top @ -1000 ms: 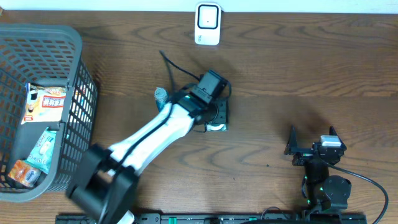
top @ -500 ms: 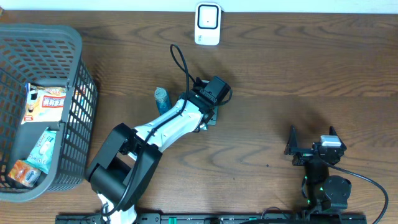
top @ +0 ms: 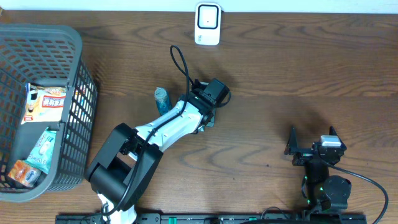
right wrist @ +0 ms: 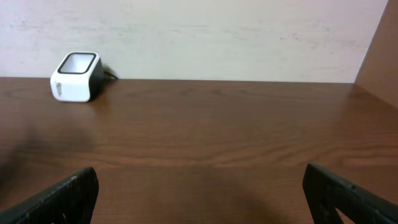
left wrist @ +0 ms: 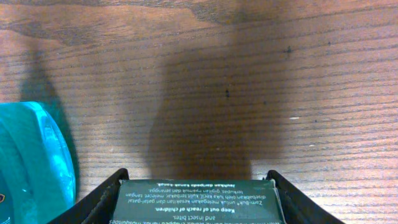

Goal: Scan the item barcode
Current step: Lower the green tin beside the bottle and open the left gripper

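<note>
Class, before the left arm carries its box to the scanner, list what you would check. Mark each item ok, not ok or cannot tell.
1. Grip: left gripper shut on the dark green box: ok.
2. Barcode facing outward: cannot tell; only small print shows.
3. Clearance from the teal bottle: cannot tell; it stands close beside the grip.
4. Route over the table to the white scanner is bare: ok.
5. Other arm: right gripper open, parked aside: ok.
</note>
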Robot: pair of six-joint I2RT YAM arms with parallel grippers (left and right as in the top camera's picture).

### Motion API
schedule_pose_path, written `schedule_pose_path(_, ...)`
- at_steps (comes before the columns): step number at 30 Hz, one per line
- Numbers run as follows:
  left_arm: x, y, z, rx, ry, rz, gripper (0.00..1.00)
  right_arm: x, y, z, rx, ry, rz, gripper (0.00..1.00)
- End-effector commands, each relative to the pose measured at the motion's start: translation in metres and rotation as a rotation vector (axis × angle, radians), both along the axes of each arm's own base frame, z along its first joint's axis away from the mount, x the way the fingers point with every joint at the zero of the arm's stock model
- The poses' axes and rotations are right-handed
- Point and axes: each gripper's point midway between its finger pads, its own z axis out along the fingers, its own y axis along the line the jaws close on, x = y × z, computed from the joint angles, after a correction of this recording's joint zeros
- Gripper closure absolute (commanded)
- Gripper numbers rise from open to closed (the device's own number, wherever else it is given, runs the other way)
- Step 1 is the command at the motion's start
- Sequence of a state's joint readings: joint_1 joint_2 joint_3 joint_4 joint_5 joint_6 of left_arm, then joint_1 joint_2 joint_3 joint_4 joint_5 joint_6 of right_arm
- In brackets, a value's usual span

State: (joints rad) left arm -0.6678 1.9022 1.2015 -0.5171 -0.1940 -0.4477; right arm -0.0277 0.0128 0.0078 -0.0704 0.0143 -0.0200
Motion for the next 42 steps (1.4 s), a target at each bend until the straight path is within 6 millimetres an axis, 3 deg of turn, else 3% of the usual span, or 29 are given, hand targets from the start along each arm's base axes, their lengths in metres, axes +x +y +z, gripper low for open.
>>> schedule_pose_path(1, -0.001, 0.008, -0.005, 0.029, 0.001, 0.012, 0.4, 0.0, 0.005, 0.0, -0.014, -0.001, 0.021, 0.01)
schedule_pose_path(4, -0.001, 0.007, -0.005, 0.028, 0.0, 0.015, 0.14, 0.0, 0.005, 0.0, -0.014, -0.001, 0.021, 0.01)
schedule_pose_path(5, -0.001, 0.007, -0.004, 0.027, -0.001, 0.015, 0.1, 0.0, 0.005, 0.0, -0.014, -0.001, 0.021, 0.01)
schedule_pose_path(9, 0.0, 0.007, 0.004, 0.022, -0.007, 0.013, 0.03, 0.0, 0.005, 0.0, -0.014, -0.001, 0.021, 0.01)
schedule_pose_path(12, 0.0, 0.004, 0.024, 0.016, -0.016, 0.001, 0.02, 0.0, 0.005, 0.0, -0.014, -0.001, 0.021, 0.01)
schedule_pose_path(15, 0.002, -0.008, 0.053, -0.018, -0.049, -0.062, 0.0, 0.0, 0.005, 0.0, -0.014, -0.001, 0.021, 0.01)
schedule_pose_path(18, 0.004, -0.023, 0.095, -0.075, -0.117, -0.132, 0.02, 0.0, 0.005, 0.0, -0.014, -0.001, 0.021, 0.01)
schedule_pose_path(22, 0.004, -0.031, 0.166, -0.147, -0.25, -0.194, 0.02, 0.0, 0.005, 0.0, -0.014, -0.001, 0.021, 0.01)
schedule_pose_path(25, 0.0, -0.025, 0.225, -0.195, -0.368, -0.229, 0.02, 0.0, 0.005, 0.0, -0.014, -0.001, 0.021, 0.01)
schedule_pose_path(27, -0.001, -0.005, 0.267, -0.188, -0.481, -0.194, 0.02, 0.0, 0.005, 0.0, -0.014, -0.001, 0.021, 0.01)
schedule_pose_path(29, -0.002, 0.028, 0.306, -0.155, -0.607, -0.104, 0.02, 0.0, 0.005, 0.0, -0.014, -0.001, 0.021, 0.01)
schedule_pose_path(31, -0.007, 0.074, 0.343, -0.097, -0.734, 0.027, 0.02, 0.0, 0.005, 0.0, -0.014, -0.001, 0.021, 0.01)
schedule_pose_path(34, -0.021, 0.145, 0.381, -0.008, -0.866, 0.235, 0.02, 0.0, 0.005, 0.0, -0.014, -0.001, 0.021, 0.01)
schedule_pose_path(36, -0.038, 0.206, 0.398, 0.03, -0.921, 0.419, 0.02, 0.0, 0.005, 0.0, -0.014, -0.001, 0.021, 0.01)
schedule_pose_path(38, -0.053, 0.253, 0.401, 0.03, -0.943, 0.619, 0.02, 0.0, 0.005, 0.0, -0.014, -0.001, 0.021, 0.01)
schedule_pose_path(40, -0.067, 0.292, 0.394, 0.016, -0.934, 0.799, 0.02, 0.0, 0.005, 0.0, -0.014, -0.001, 0.021, 0.01)
schedule_pose_path(42, -0.073, 0.317, 0.38, -0.031, -0.889, 0.917, 0.02, 0.0, 0.005, 0.0, -0.014, -0.001, 0.021, 0.01)
